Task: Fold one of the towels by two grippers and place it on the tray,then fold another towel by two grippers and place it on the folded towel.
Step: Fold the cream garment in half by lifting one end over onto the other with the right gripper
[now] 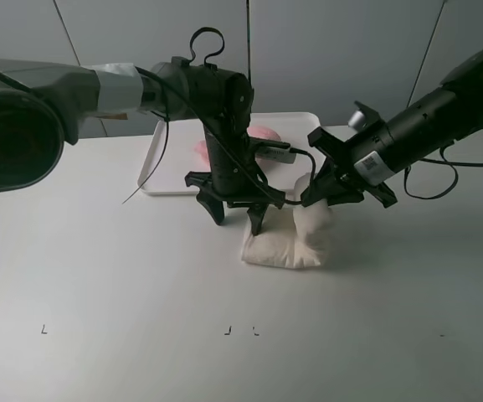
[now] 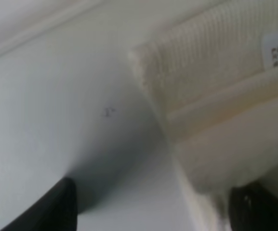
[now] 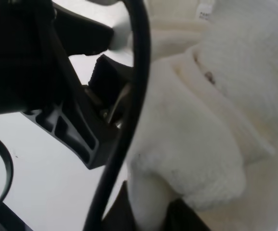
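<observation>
I see the cream towel [image 1: 287,243] bunched on the table [image 1: 99,276] just in front of the tray [image 1: 161,172], where the pink towel [image 1: 262,134] already lies. My right gripper [image 1: 315,198] is pinching the cream towel's raised edge, jaws pressed together on it. My left gripper [image 1: 234,213] is at that towel's left edge, one finger down on it, jaws spread, holding nothing

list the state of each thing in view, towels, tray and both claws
cream towel: on the table, bunched, one edge lifted by the right claw
pink towel: folded, lying on the tray, partly hidden by the left arm
tray: flat on the table, holding only the pink towel
left claw: open, one finger on the cream towel's left edge
right claw: shut on the cream towel
</observation>
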